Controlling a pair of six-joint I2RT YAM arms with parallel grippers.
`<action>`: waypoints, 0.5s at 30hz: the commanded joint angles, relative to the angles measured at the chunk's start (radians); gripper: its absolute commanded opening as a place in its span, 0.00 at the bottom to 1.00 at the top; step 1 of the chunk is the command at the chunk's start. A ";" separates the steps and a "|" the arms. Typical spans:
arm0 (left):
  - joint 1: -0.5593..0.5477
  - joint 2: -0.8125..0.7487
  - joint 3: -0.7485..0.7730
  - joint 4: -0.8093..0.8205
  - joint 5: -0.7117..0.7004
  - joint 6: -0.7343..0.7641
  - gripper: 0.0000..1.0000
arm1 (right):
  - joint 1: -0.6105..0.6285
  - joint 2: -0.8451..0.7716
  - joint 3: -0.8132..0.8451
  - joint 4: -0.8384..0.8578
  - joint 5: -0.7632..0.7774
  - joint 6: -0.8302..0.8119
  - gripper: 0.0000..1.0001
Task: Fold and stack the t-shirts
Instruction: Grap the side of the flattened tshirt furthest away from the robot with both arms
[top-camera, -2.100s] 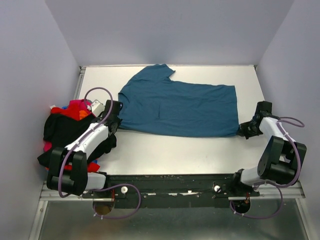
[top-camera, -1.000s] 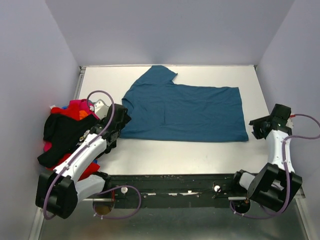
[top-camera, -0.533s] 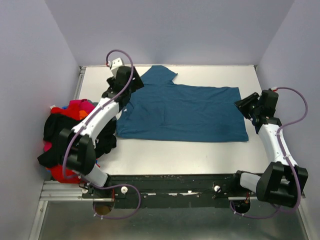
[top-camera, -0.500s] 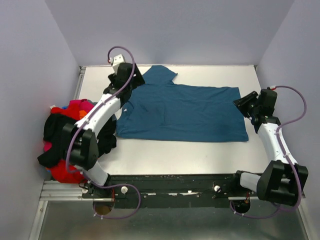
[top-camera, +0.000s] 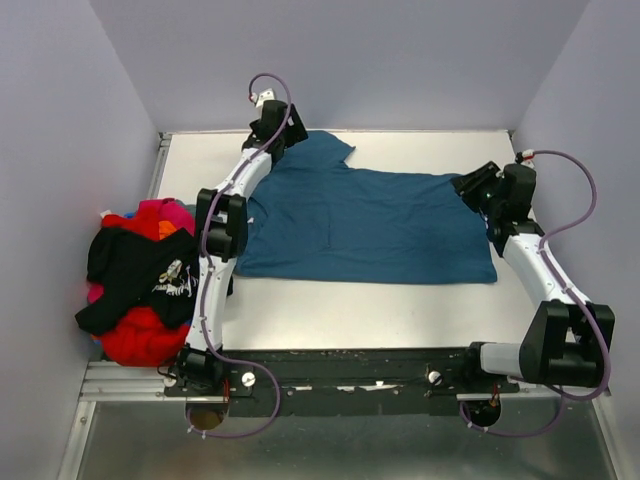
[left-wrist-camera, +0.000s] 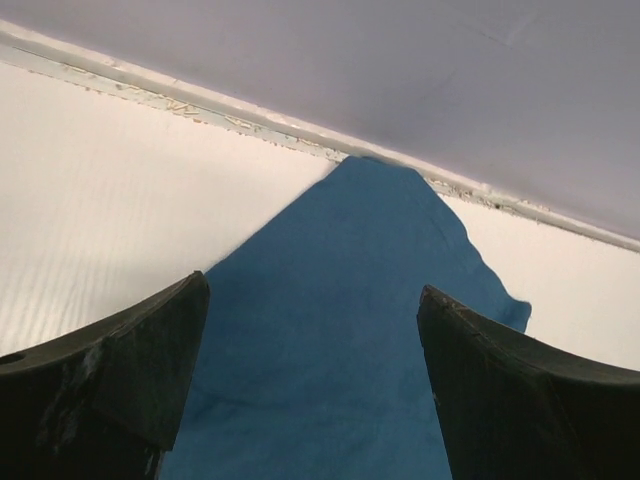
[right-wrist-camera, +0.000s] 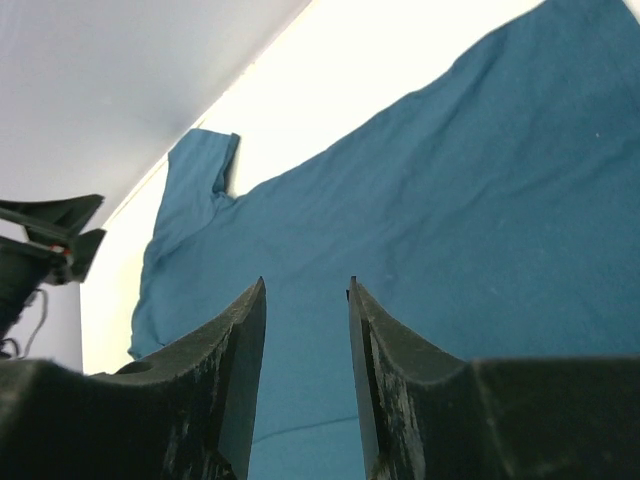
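While the teal-blue t-shirt (top-camera: 370, 220) lies flat on the table (top-camera: 350, 310), its sleeve tip almost at the far edge, the left gripper (left-wrist-camera: 310, 290) hangs over that sleeve with its fingers spread wide, holding nothing. The right gripper (right-wrist-camera: 305, 285) hovers at the shirt's far right corner, fingers drawn to a narrow gap, also empty. To my eye a fold is being set up. Each gripper should drop onto the cloth's edge, pinch both layers, and travel toward the near edge together so the crease runs straight. The other t-shirts (top-camera: 140, 270) sit heaped at the left edge.
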 joint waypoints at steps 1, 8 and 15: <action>0.051 0.151 0.183 0.001 0.087 -0.103 0.93 | 0.003 0.022 0.021 0.080 0.034 -0.005 0.46; 0.086 0.260 0.257 0.066 0.163 -0.192 0.78 | 0.003 0.051 0.022 0.093 0.034 0.006 0.46; 0.102 0.317 0.299 0.027 0.246 -0.251 0.68 | 0.005 0.105 0.091 -0.004 0.077 0.003 0.46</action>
